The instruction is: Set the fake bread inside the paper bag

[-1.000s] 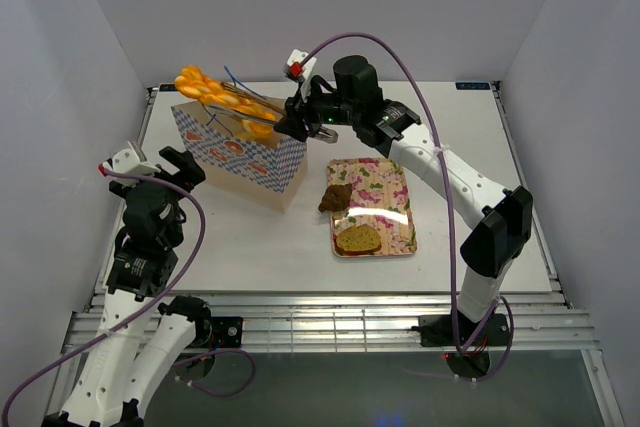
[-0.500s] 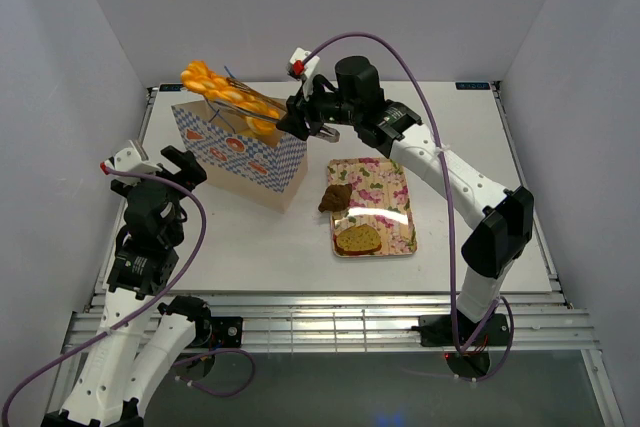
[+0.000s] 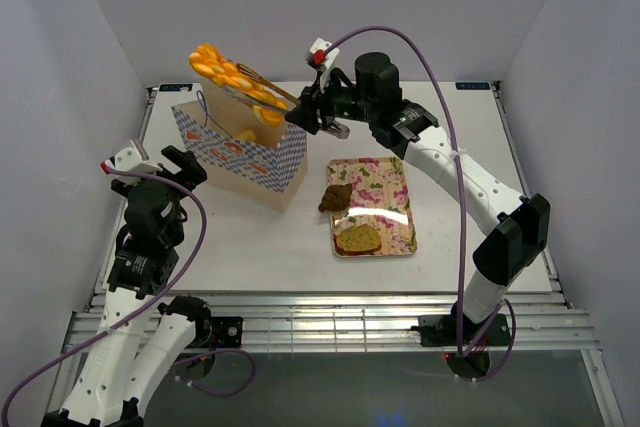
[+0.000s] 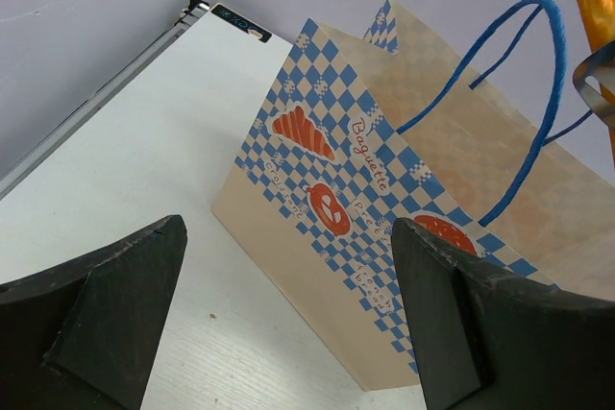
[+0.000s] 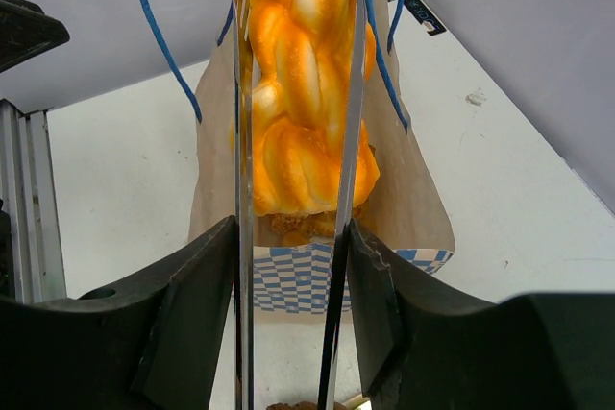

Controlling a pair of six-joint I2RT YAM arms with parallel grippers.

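1. I see the right gripper (image 3: 303, 119) pressed together on thin metal tongs (image 5: 242, 237), which pinch a glossy orange braided bread (image 3: 232, 82).
2. This bread hangs tilted above the open mouth of the tan paper bag with blue-white checkered sides (image 3: 240, 159).
3. The left gripper (image 4: 288, 276) is spread wide near the bag's left side, holding nothing.

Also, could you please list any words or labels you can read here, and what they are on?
"Baguette": red script on the checkered side of the paper bag.
Other script words on that side: too blurred to read.
Small black label behind the bag: too small to read.
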